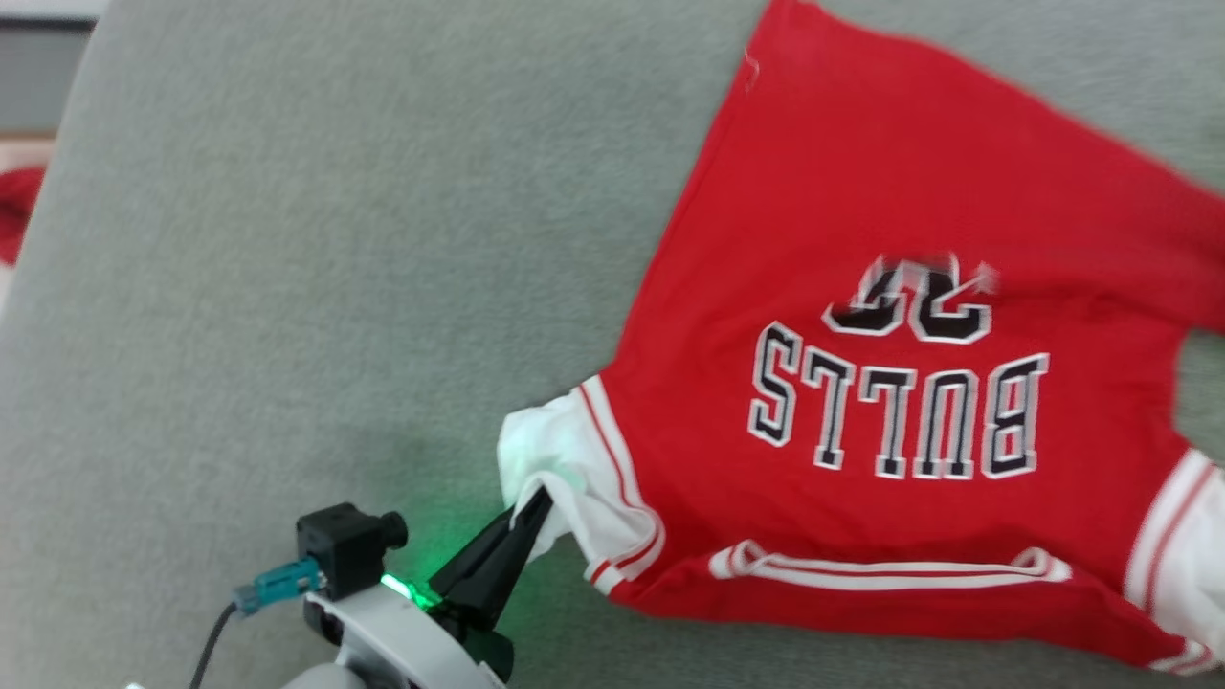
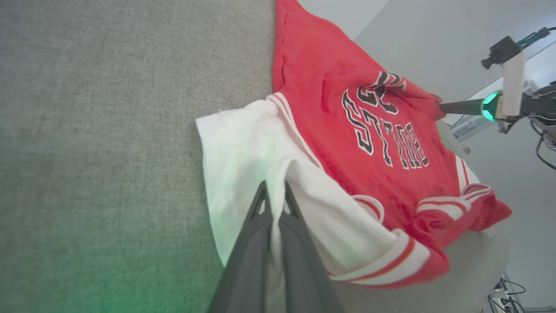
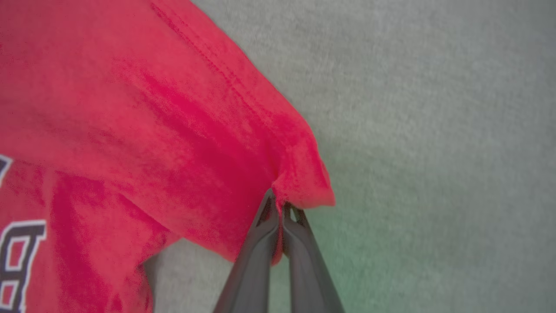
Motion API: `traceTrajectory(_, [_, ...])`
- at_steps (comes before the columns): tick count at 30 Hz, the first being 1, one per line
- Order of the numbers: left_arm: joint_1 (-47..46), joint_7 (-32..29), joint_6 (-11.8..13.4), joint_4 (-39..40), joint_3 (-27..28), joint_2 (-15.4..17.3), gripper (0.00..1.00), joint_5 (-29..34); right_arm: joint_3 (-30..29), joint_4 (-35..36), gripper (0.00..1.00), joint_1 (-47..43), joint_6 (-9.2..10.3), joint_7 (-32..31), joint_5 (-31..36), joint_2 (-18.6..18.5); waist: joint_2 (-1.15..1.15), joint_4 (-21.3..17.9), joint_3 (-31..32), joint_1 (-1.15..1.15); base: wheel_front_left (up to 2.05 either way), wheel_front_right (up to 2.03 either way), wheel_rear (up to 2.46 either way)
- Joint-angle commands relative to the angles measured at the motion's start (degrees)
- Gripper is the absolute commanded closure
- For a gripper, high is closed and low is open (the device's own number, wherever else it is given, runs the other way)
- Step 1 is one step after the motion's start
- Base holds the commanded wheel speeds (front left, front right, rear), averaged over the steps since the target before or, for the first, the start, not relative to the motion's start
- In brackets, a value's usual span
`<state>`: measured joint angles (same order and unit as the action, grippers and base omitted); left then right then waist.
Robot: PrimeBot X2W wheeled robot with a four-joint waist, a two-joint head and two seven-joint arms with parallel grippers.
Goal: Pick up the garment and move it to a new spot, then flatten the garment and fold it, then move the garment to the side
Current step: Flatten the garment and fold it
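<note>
**Red garment stretched over a grey table**

Head view: the garment lies flat across the right half of the fabric-covered table, its black "BULLS" lettering reading upside down, with a blurred number just beyond it. At the lower left, the left pincer is clamped on the white sleeve at the garment's near left corner. A scrap of plain red cloth shows past the table's left edge.

Left wrist view: the left pincer has its 2 dark fingers closed tight on a fold of the white sleeve. Across the garment, the right pincer meets the far red edge, a green light glowing behind its fingers.

Right wrist view: the right pincer is closed on a red corner of the garment, the hem bunched between its fingertips. The grey table lies beside it.
</note>
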<state>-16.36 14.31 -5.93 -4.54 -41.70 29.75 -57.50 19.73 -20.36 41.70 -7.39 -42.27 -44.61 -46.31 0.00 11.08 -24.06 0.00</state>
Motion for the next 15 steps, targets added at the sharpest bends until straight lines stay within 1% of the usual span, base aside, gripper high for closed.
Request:
traceTrajectory(1, [0.78,-0.07,0.55,0.44,0.23,0.58,1.0,-0.4,-0.81,1.56,1.0,-2.72,-0.17,0.27,-0.9,-0.65,0.0,-4.09,3.97,0.0,0.0,0.0,0.0])
traceTrajectory(4, [1.42,-0.59,1.27,1.6,0.32,1.52,1.0,-0.35,-3.16,6.21,1.0,-9.7,-0.17,0.35,-2.73,-1.94,0.0,-5.51,4.98,0.0,0.0,0.0,0.0])
traceTrajectory(8, [1.72,-1.2,2.4,2.94,0.53,2.46,1.0,-0.04,-6.94,13.15,1.0,-19.4,-0.17,-0.8,-3.6,-2.43,0.0,-7.2,5.51,0.0,0.0,0.0,0.0])
traceTrajectory(10, [1.79,-1.32,2.9,3.52,0.8,2.84,1.0,-0.03,-8.57,16.88,1.0,-24.14,-0.17,-1.9,-3.52,-2.1,0.0,-8.13,5.54,0.0,0.0,0.0,0.0])
traceTrajectory(15, [1.87,-1.6,3.78,4.83,0.93,3.67,1.0,0.37,-11.81,25.33,1.0,-35.64,-0.17,-5.07,-2.85,0.48,0.0,-10.0,5.53,0.0,0.0,0.0,0.0])
